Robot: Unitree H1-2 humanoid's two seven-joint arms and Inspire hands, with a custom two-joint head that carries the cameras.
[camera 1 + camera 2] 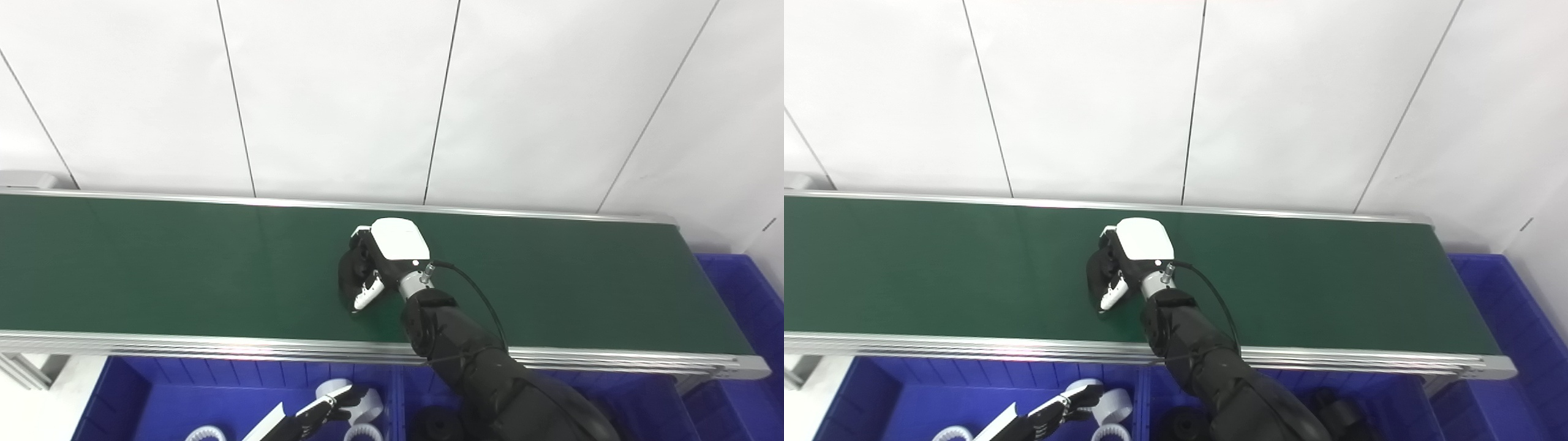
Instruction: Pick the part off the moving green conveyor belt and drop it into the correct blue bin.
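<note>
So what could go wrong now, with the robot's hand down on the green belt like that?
The right hand has its fingers curled round a dark black part on the green conveyor belt. The part is mostly hidden, so the hold may be loose and it could slip. Lifted clumsily, it might fall outside the right-hand blue plastic bin, which holds black parts, or into the left blue bin of white rings.
</note>
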